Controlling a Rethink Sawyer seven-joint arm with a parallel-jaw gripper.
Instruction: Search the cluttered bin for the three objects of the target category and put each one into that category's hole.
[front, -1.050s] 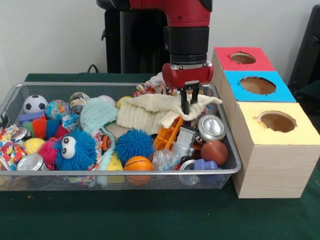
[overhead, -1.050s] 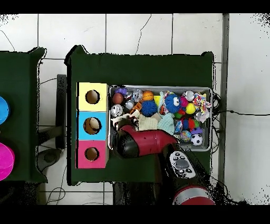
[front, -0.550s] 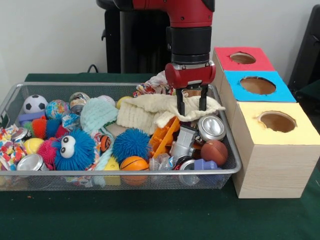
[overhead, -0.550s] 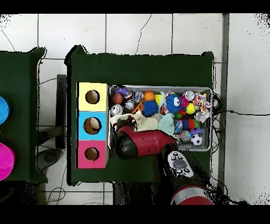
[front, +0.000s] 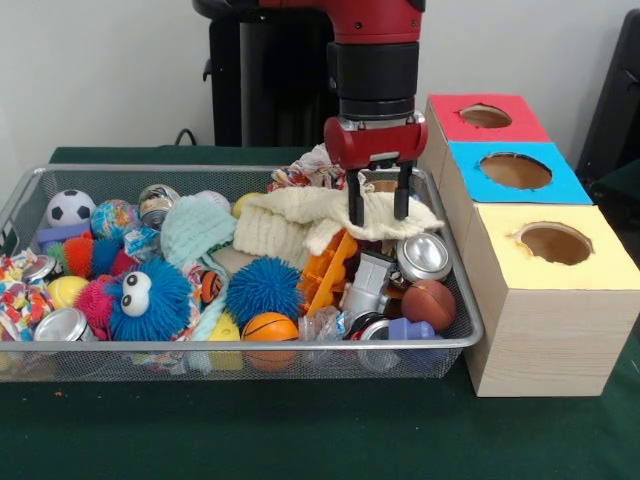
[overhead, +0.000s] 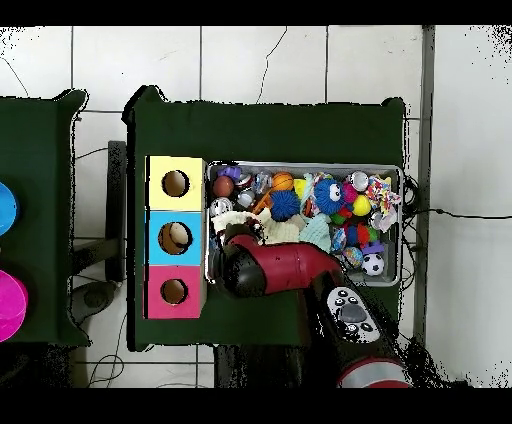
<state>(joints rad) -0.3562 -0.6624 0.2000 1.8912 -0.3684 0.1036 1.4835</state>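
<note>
While I watch from the front view, the gripper (front: 377, 207) hangs over the right end of the wire bin (front: 470, 325), its two fingers (front: 355, 203) spread wide and holding nothing. Their tips stand at the upper folds of the cream knitted cloth (front: 300, 222); I cannot tell whether they touch it. Just below the cloth lie an orange plastic toy (front: 330, 272), a silver can (front: 423, 255) and a small brown basketball (front: 428, 304). Further left in the bin I see a blue spiky ball (front: 266, 288), an orange mini basketball (front: 274, 327), a blue furry toy with big eyes (front: 150, 298), a mint knitted hat (front: 196, 226) and a soccer ball (front: 69, 207).

Right of the bin, touching its end, stand three wooden boxes in a row, each with a round hole on top: yellow box (front: 555, 300) nearest the camera, blue box (front: 515, 170) in the middle, red box (front: 485, 116) farthest. In the overhead view the red arm (overhead: 285, 268) covers the bin's corner beside the red box. All rest on the green table (front: 300, 430).
</note>
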